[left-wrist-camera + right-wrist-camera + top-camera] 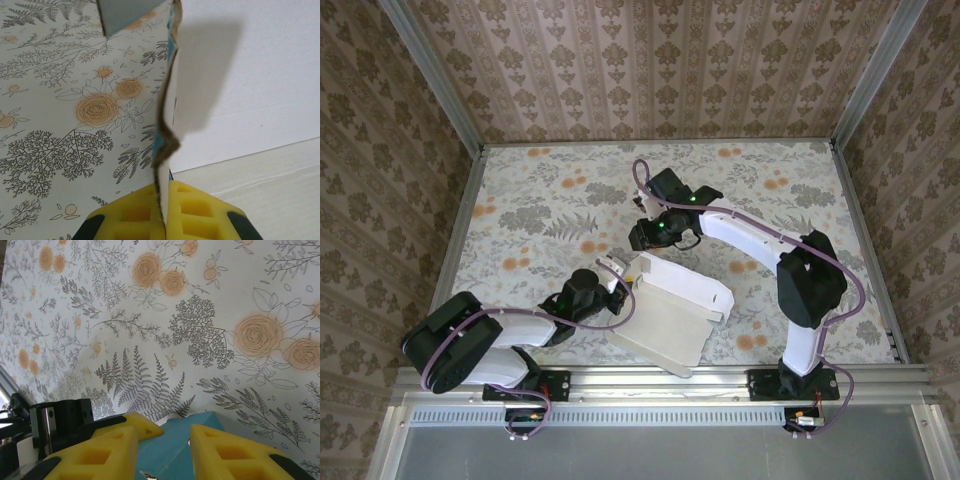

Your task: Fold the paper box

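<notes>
The paper box (672, 308) lies partly folded at the middle of the table, white face up in the top view. My left gripper (617, 277) is at its left edge. In the left wrist view the left gripper (165, 212) is shut on the thin card edge (167, 115), which rises edge-on with its white face to the right. My right gripper (642, 245) hovers at the box's far left corner. Its yellow fingers (112, 450) stand apart, open, with a turquoise flap (167, 460) between them. A finger of the left gripper (142, 424) shows just beside that flap.
A floral cloth (550, 215) covers the table. Patterned walls (650, 60) enclose it at the back and both sides. A metal rail (660, 380) runs along the near edge by the arm bases. Bare cloth lies beyond and to the left of the box.
</notes>
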